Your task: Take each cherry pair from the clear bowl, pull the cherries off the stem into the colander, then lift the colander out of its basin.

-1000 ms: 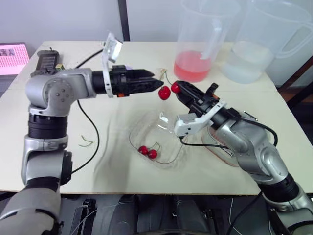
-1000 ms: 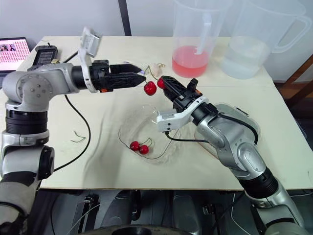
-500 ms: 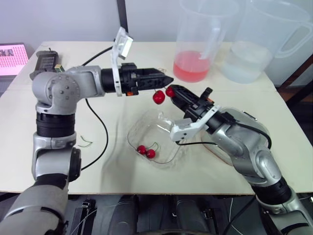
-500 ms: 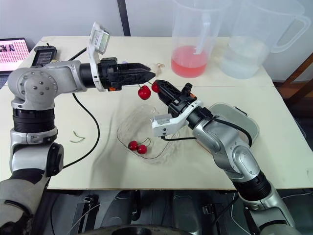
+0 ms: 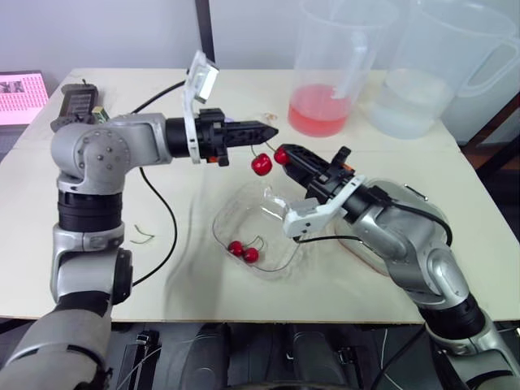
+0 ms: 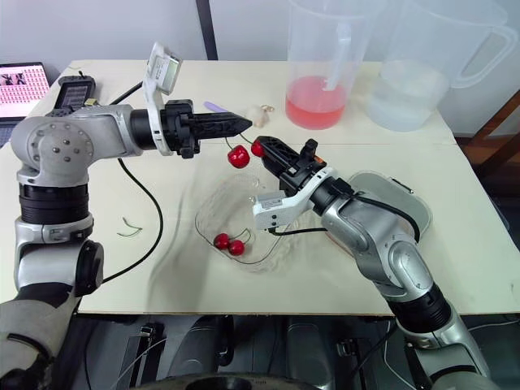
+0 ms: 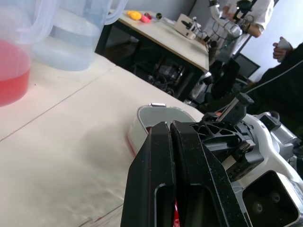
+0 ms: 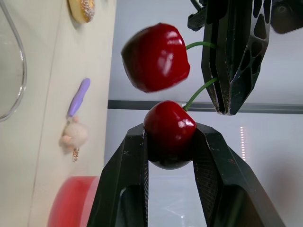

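The left gripper (image 5: 273, 130) has gone up a little and reached further out, and has just closed on the stem (image 8: 198, 91). The right gripper (image 5: 282, 154) has slid a bit toward it with the held cherry (image 8: 169, 132). The loose cherry (image 5: 261, 164) was between the two tips before. Now it hangs lower, under the left gripper's tip.

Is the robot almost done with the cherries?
Not yet. The left hand pinches a stem while the right hand squeezes one cherry, ready to pull. Another pair waits in the bowl, and the colander, contents hidden, isn't lifted yet.
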